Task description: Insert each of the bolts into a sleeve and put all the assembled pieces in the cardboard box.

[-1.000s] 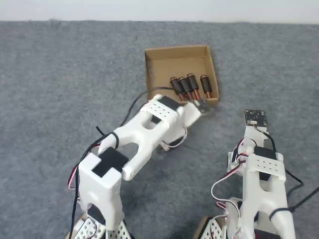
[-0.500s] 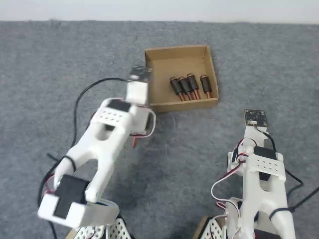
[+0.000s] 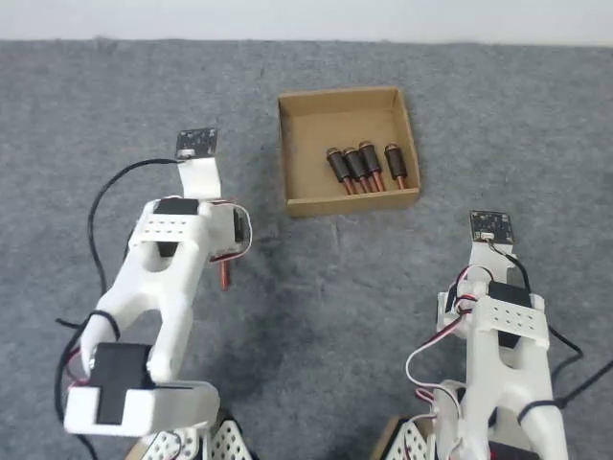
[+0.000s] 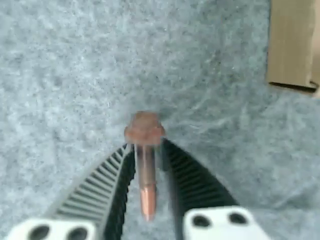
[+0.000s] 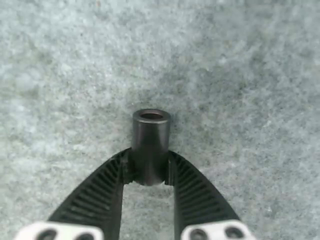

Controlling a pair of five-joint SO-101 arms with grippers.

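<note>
- The left hand [image 4: 146, 150] is open by a narrow gap around a copper-coloured metal bolt with a hexagonal head [image 4: 145, 167]. It is opening around the shank, with the head just past the fingertips and the pointed tip lying back toward the wrist.
- The right hand [image 5: 149, 162] is likewise nearly closed, clamped on the lower part of a short dark cylindrical sleeve [image 5: 151, 132]. The sleeve's open bore faces away from the hand.
- From above, the two arms are well apart over the grey felt-like surface [image 3: 460, 115], and the bolt pokes out beside the left arm.
- Four assembled bolt-and-sleeve pieces [image 3: 364, 168] lie side by side in the shallow brown cardboard box [image 3: 321, 120].
- Step in hand, as I judge it: mating this bolt with this sleeve (likely the last pair).
- The next move calls for bringing the hands together and lining the bolt's tip up with the bore before sliding it in. The finished piece then goes in the box.
- No brand, label or legible writing shows on the box or parts.
</note>
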